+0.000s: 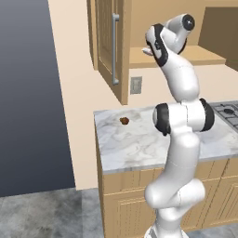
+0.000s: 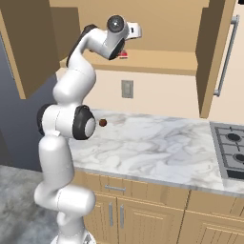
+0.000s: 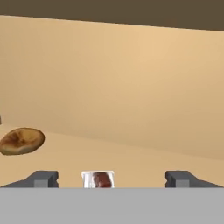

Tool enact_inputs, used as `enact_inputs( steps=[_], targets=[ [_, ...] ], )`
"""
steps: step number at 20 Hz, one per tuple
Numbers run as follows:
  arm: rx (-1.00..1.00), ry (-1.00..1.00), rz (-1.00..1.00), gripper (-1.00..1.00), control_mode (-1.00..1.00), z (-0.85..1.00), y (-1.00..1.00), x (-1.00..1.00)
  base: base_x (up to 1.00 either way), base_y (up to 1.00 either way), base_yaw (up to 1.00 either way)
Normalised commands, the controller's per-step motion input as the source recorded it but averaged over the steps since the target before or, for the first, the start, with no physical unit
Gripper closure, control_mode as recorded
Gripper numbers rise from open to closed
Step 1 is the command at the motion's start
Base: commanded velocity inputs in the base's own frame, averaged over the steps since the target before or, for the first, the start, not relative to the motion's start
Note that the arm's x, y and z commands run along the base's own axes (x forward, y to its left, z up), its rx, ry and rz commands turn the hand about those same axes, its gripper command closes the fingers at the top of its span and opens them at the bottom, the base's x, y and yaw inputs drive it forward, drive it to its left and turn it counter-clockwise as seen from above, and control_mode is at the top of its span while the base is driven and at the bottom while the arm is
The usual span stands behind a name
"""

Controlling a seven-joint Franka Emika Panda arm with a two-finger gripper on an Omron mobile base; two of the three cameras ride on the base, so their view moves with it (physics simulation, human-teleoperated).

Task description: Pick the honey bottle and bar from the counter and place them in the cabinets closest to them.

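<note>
Fingers [image 3: 43, 178] stood wide apart, nothing between the pads; the bar [image 3: 98, 179] sat loose on the cabinet shelf [image 3: 131, 162] between them, apparently near the front edge, its red wrapper showing. Gripper [image 3: 111, 179] was level with the shelf, pointed at the back wall. A round brown flat thing [image 3: 21, 141] lay further in on the shelf, off to one side in the hand view. Risks, as I read it: pulling out low or tilted could let a finger clip the bar and drag it off the front edge onto the counter [image 1: 135, 144]; a sideways swing could hit the open door [image 1: 108, 42] or the cabinet side. Bar looked placed; honey bottle wasn't visible, so half the job was likely left. Arm pose: base link upright in front of the counter's left end, elbow above the front edge, forearm reaching up and in, wrist bent so the hand entered the cabinet about level. A small brown lump [image 1: 124, 121] sat on the counter near the back edge, clear of the arm.
</note>
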Motion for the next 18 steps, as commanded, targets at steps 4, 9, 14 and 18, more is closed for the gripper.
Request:
enact_inputs(
  steps=[4, 9, 14, 18],
  targets=[
    [0.00, -0.08, 0.02, -1.00, -1.00, 0.17, -0.17, -0.95, 0.00, 0.00, 0.00],
    [0.00, -0.11, 0.03, -1.00, -1.00, 0.01, -0.19, -1.00, 0.00, 0.00, 0.00],
    [0.02, -0.19, 0.00, -1.00, -1.00, -0.07, -0.08, -1.00, 0.00, 0.00, 0.00],
    [0.07, -0.26, 0.00, -1.00, -1.00, 0.00, -0.02, -1.00, 0.00, 0.00, 0.00]
  ],
)
